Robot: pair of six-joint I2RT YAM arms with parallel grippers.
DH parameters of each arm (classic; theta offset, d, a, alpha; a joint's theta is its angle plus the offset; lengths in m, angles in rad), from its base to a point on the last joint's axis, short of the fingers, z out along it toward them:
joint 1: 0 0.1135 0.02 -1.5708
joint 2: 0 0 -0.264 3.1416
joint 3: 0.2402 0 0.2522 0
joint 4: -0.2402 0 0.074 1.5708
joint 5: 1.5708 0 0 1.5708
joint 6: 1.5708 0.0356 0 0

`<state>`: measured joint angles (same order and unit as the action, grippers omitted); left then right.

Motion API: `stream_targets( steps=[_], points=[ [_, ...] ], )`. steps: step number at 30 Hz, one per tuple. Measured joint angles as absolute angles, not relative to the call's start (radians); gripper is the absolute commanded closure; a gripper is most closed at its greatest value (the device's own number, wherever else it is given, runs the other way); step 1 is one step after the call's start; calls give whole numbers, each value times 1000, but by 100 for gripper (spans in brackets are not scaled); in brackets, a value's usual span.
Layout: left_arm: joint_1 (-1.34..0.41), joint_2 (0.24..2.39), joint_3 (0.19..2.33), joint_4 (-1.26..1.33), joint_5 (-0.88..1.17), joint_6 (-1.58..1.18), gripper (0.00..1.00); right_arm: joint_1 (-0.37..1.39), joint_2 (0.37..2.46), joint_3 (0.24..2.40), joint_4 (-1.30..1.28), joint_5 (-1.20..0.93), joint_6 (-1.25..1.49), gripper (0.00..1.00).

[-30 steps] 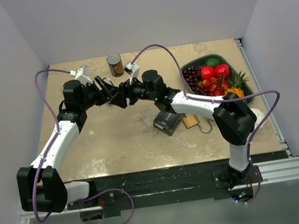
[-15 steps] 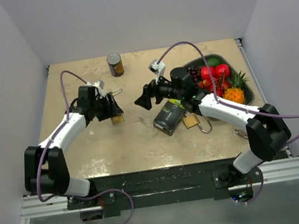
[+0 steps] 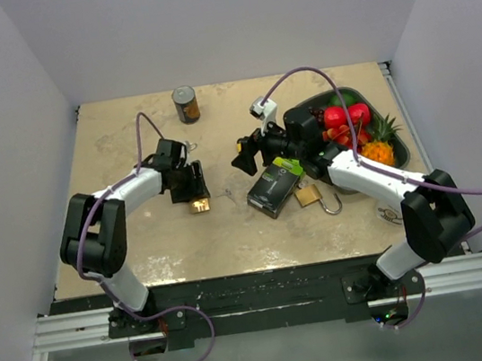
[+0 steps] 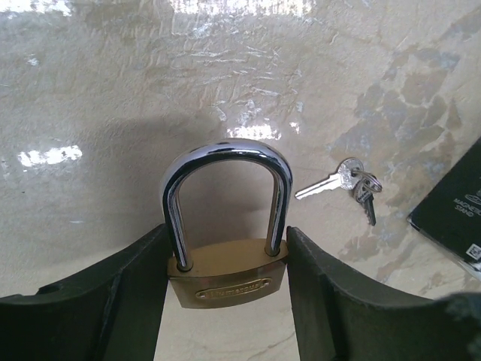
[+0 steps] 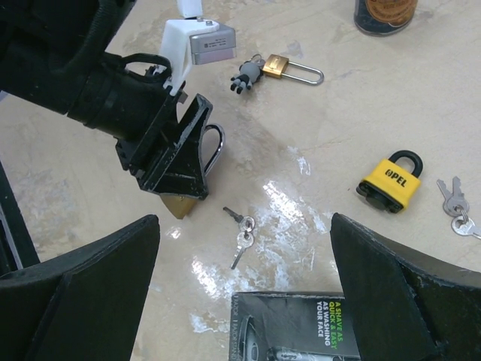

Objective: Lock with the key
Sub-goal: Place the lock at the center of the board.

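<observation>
Black box (image 4: 458,214) runs off the right edge (label cut too); stamp on the brass padlock (image 4: 225,277) is blurred.

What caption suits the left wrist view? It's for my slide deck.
Left gripper holding a brass padlock by its body, a key bunch lying on the table beyond.

My overhead camera looks down on the whole table (image 3: 141,241) from high behind, while both wrist cameras hang close over it, sharing the brass padlock (image 4: 228,277) and small keys (image 4: 347,175).
</observation>
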<state>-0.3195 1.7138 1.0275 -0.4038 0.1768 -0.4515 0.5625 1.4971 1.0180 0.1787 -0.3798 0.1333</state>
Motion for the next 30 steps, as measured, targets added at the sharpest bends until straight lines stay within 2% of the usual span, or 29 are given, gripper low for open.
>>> stream_targets(
  steps=[5,8,13,26,30],
  points=[
    [-348,1741,1042,-399,146,-452,92,558,1497,1018,178,-375,120,1],
    [-366,1760,1063,-397,129,-453,83,554,1497,1018,178,-374,118,1],
    [-378,1782,1084,-387,114,-463,59,549,1497,1018,178,-361,118,1],
    [-385,1769,1062,-364,84,-487,55,533,1497,1018,178,-351,115,1],
    [-391,1744,1026,-339,67,-487,50,532,1497,1018,178,-351,115,1]
  ],
)
